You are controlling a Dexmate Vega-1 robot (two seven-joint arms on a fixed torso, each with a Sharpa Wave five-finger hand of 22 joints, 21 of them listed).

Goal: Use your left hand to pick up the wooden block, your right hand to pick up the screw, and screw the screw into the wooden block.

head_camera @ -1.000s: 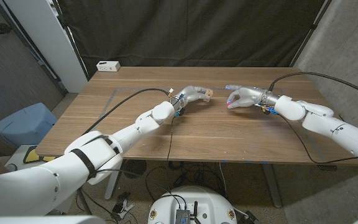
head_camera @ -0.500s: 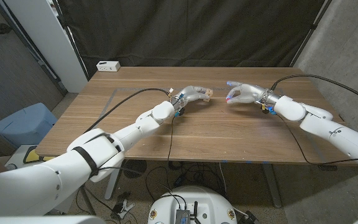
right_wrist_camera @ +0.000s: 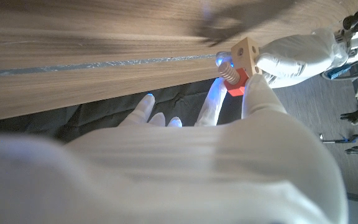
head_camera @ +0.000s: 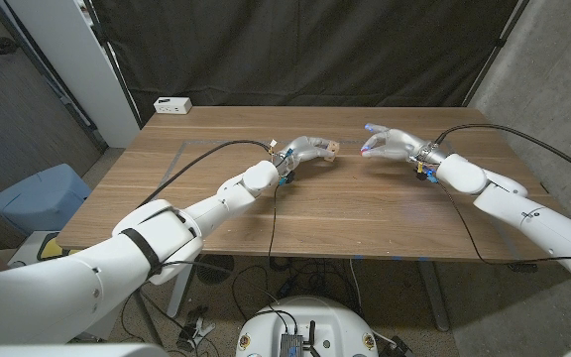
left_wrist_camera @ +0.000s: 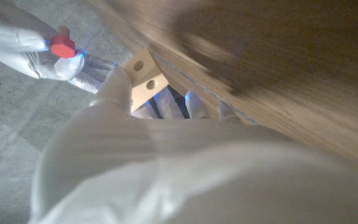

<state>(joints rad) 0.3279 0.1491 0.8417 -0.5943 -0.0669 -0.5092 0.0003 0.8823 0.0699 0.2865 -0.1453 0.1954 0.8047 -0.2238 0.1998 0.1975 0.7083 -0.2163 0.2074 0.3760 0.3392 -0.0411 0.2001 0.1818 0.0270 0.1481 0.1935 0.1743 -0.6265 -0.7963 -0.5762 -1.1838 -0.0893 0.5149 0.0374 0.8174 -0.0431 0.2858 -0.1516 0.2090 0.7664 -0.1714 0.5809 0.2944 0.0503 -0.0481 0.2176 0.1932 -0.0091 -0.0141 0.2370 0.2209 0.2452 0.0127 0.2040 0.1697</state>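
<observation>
Both hands hover over the middle of the wooden table. My left hand holds the small pale wooden block at its fingertips. The left wrist view shows the block with two holes in its face. My right hand pinches the red-headed screw, a short gap to the right of the block. In the right wrist view the screw points its thread past the block; I cannot tell whether they touch. The screw's red head is also visible in the left wrist view.
A small white box sits at the table's back left corner. Black cables run along both arms onto the tabletop. A blue bin stands on the floor to the left. A black curtain hangs behind the table.
My right hand has risen and drawn back a little with the screw. The left hand and block have stayed where they were.
</observation>
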